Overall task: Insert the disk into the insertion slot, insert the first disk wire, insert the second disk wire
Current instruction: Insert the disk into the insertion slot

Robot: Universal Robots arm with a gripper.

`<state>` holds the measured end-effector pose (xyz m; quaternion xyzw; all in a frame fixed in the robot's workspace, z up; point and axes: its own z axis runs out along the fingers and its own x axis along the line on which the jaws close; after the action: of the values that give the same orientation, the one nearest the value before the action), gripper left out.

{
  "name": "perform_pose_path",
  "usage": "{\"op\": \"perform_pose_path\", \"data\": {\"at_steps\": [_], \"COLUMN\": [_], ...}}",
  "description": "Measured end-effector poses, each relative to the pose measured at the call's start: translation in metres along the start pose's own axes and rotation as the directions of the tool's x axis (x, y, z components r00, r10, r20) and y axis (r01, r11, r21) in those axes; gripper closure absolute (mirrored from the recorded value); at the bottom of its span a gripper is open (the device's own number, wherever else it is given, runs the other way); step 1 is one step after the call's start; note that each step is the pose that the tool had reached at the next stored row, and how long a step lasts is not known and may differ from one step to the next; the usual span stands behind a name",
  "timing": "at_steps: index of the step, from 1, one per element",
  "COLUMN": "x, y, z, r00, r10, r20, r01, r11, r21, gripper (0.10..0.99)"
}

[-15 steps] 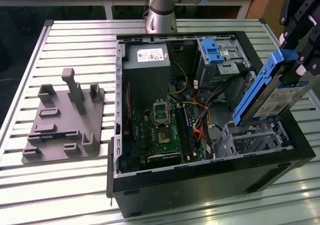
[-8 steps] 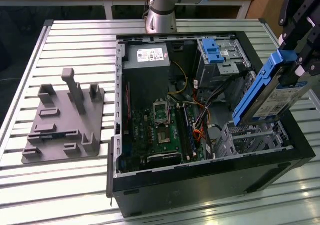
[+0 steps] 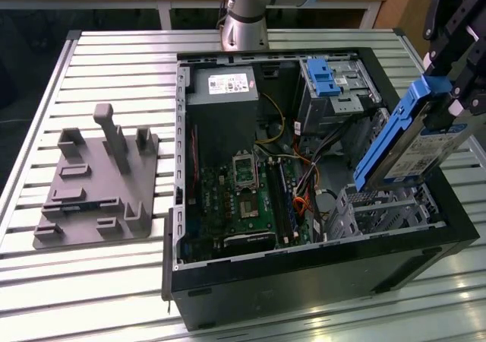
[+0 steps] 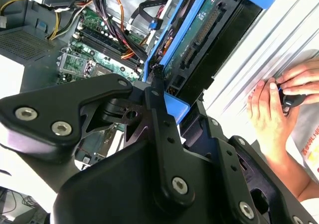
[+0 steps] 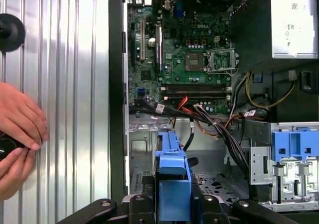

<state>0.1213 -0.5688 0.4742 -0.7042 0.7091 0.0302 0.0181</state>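
Note:
My gripper (image 3: pixel 449 99) is shut on the disk (image 3: pixel 410 140), a silver drive with a white label in a bright blue carrier. The disk hangs steeply tilted at the exterior view's right, with its lower end just above the insertion slot (image 3: pixel 380 209), a grey perforated metal cage in the near right corner of the open computer case (image 3: pixel 304 281). In the first wrist view the blue carrier (image 5: pixel 172 184) stands edge-on between my fingers, with the cage floor (image 5: pixel 214 179) behind it. The second wrist view shows the disk's underside (image 4: pixel 199 30) and my gripper (image 4: pixel 167 102) clamped on its end.
A taller grey bay with a blue latch (image 3: pixel 328 80) sits at the case's far right. A loose cable bundle (image 5: pixel 214 124) crosses between the motherboard (image 3: pixel 243 197) and the cage. A person's hands (image 5: pixel 17 129) rest on the slatted table beside the case. A grey fixture plate (image 3: pixel 95 182) lies at the left.

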Motion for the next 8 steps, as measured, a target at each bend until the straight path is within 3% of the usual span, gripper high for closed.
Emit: {"op": "perform_pose_path", "data": {"at_steps": [8], "x": [-0.0026], "y": [-0.0002], "z": [0.0045], "r00": [0.9999], "r10": [-0.012], "r20": [-0.0002], "r01": [0.012], "r11": [0.9999], "r21": [-0.001], "gripper": [0.722]}}
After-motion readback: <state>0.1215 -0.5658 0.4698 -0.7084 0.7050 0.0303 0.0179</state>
